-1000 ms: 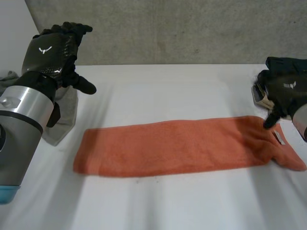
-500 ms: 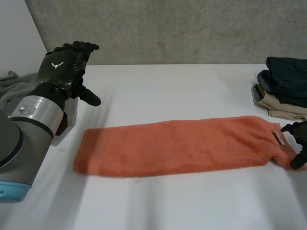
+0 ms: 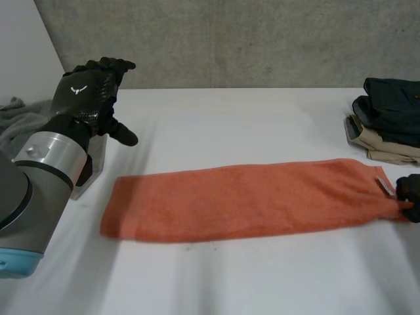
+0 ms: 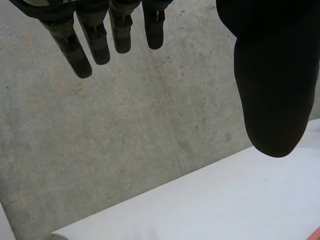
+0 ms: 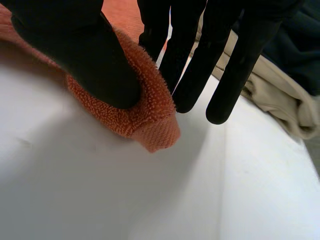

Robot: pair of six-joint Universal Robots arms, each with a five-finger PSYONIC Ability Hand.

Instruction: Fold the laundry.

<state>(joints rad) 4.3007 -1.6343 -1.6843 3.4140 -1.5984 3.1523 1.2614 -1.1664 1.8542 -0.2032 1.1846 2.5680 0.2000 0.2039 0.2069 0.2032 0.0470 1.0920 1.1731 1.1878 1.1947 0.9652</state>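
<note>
An orange towel [image 3: 249, 200], folded into a long strip, lies across the middle of the white table [image 3: 249, 282]. My right hand [image 3: 411, 191] is at the towel's right end, by its near corner. In the right wrist view that hand [image 5: 80, 55] has its thumb pressed on top of the towel [image 5: 150, 115], and the fingers [image 5: 192, 70] are straight behind the corner, pinching it. A white label [image 3: 385, 187] shows beside the hand. My left hand [image 3: 84, 95] hangs in the air above the table's left side, away from the towel. Its fingers [image 4: 95, 40] are straight and spread, holding nothing.
A stack of folded clothes [image 3: 387, 125], dark on top of beige, sits at the back right, close to my right hand [image 5: 275, 95]. Grey cloth [image 3: 23, 121] lies heaped at the left edge under my left arm. A concrete wall [image 3: 236, 39] stands behind the table.
My right hand dropped from beside the folded stack to the towel's right near corner and closed on it, drawing that corner in. My left hand shifted slightly right, then held still.
</note>
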